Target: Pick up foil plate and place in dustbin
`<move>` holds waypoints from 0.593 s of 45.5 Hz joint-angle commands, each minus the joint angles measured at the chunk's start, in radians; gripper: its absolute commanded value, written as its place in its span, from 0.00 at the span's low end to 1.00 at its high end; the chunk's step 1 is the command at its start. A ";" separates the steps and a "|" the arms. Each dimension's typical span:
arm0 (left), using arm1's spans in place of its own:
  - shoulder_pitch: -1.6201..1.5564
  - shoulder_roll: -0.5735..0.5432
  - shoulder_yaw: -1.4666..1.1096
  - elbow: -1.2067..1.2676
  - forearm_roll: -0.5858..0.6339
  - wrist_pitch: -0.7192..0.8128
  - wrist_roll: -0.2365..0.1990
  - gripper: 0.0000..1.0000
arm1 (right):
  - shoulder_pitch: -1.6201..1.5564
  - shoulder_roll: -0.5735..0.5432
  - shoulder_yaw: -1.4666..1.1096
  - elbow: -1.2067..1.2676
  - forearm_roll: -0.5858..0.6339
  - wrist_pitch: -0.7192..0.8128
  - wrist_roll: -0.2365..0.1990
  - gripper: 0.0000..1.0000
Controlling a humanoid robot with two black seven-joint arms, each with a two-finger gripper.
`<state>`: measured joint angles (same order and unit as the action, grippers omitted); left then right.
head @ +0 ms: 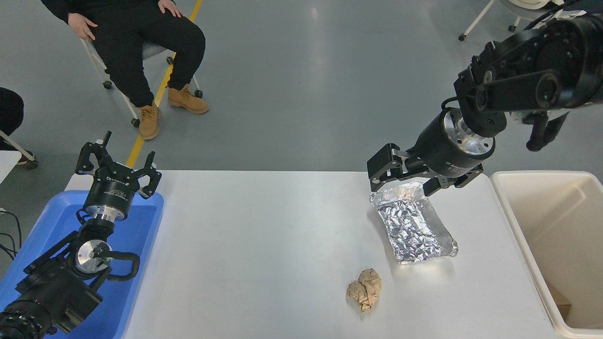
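Where the white table (pixel 264 235) fills the lower middle of the frame, the foil plate (pixel 412 223) lies flat on its right part, long axis running from upper left to lower right. The right gripper (pixel 401 181) reaches in from the upper right of the frame and shows at the plate's far end in this view, its jaws spread apart, one finger in line with the far left corner of the plate and the other with the far right side of the rim. Whether the fingers touch the foil cannot be told from this view; the plate rests on the table and nothing is clamped.

The dustbin (pixel 522 221) stands at the right edge of the frame, beside the table's right end, with its cream rim just right of the plate's side of the table. A scrap of brown material shows low inside it.

A crumpled brown paper ball (pixel 365 294) lies on the table below the plate, apart from it.

At the lower left of the frame, the left gripper (pixel 118 162) is parked over a blue tray (pixel 136 278), its fingers open and holding nothing.

A person (pixel 127 42) in black clothes and tan boots sits on a chair in the upper left of the frame, beyond the table.
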<state>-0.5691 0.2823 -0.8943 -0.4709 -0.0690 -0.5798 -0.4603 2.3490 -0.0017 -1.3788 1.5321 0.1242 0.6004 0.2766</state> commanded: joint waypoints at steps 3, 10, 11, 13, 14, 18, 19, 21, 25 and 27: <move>0.000 0.000 0.000 0.000 0.000 0.000 0.000 0.99 | -0.008 -0.024 -0.002 -0.004 0.002 0.002 0.001 1.00; 0.000 0.000 0.000 0.000 0.000 -0.002 0.000 0.99 | -0.008 -0.031 0.003 -0.004 0.000 0.007 0.001 1.00; 0.000 0.000 0.000 0.000 0.000 0.000 0.000 0.99 | -0.008 -0.034 0.003 -0.004 -0.001 0.007 0.001 1.00; 0.000 0.000 0.000 0.000 0.000 0.000 0.000 0.99 | -0.008 -0.034 0.003 -0.006 -0.003 0.007 0.001 1.00; 0.000 0.000 0.000 0.000 0.000 -0.002 0.000 0.99 | -0.007 -0.034 0.003 -0.006 -0.003 0.007 0.001 1.00; 0.000 0.000 0.000 0.000 0.000 -0.002 0.000 0.99 | -0.007 -0.035 -0.005 -0.007 -0.002 0.007 0.000 1.00; 0.000 0.000 0.000 0.000 0.000 0.000 0.000 0.99 | -0.007 -0.035 -0.006 -0.007 -0.001 0.007 0.001 1.00; 0.000 0.000 0.000 0.000 0.000 0.000 0.000 0.99 | -0.007 -0.037 -0.011 -0.007 -0.003 0.007 0.000 1.00; 0.000 0.000 0.000 0.000 0.000 0.000 0.000 0.99 | -0.016 -0.044 -0.032 -0.009 0.000 0.001 0.000 1.00; 0.000 0.000 0.000 0.000 0.000 0.000 0.000 0.99 | -0.037 -0.044 -0.037 -0.009 0.000 0.001 0.000 1.00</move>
<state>-0.5691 0.2822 -0.8943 -0.4709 -0.0691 -0.5806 -0.4603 2.3409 -0.0359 -1.3898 1.5255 0.1226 0.6063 0.2774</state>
